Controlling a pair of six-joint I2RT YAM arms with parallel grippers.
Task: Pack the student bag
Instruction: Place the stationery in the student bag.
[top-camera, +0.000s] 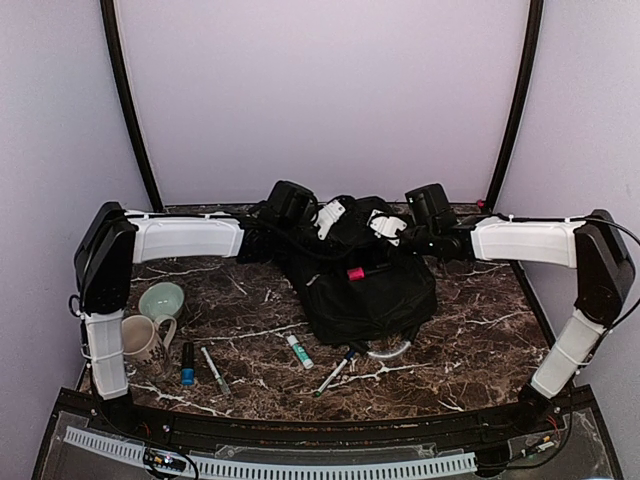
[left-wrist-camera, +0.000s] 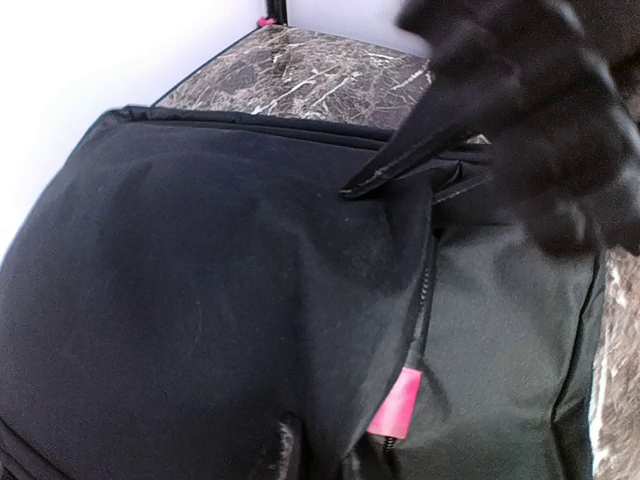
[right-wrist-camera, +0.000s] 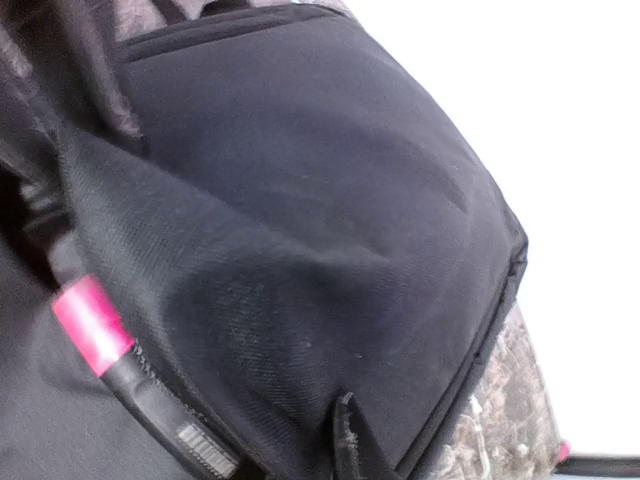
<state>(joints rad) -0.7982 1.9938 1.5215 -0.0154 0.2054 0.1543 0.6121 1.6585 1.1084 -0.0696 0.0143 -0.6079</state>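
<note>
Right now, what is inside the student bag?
Something like a pink-capped marker pokes from the zipper opening of the student bag; its fabric covers everything else inside.

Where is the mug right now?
In the top view the mug stands near the table's front left corner, just in front of the pale green bowl, with a blue-ended marker lying to its right.

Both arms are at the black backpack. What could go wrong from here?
1. The left arm and the right arm both work at the far top of the soft student bag; uneven pulling may slide or fold it.
2. A pen and a white cable lie close to its near edge; a shifting bag could push the pen or catch the cable.
</note>
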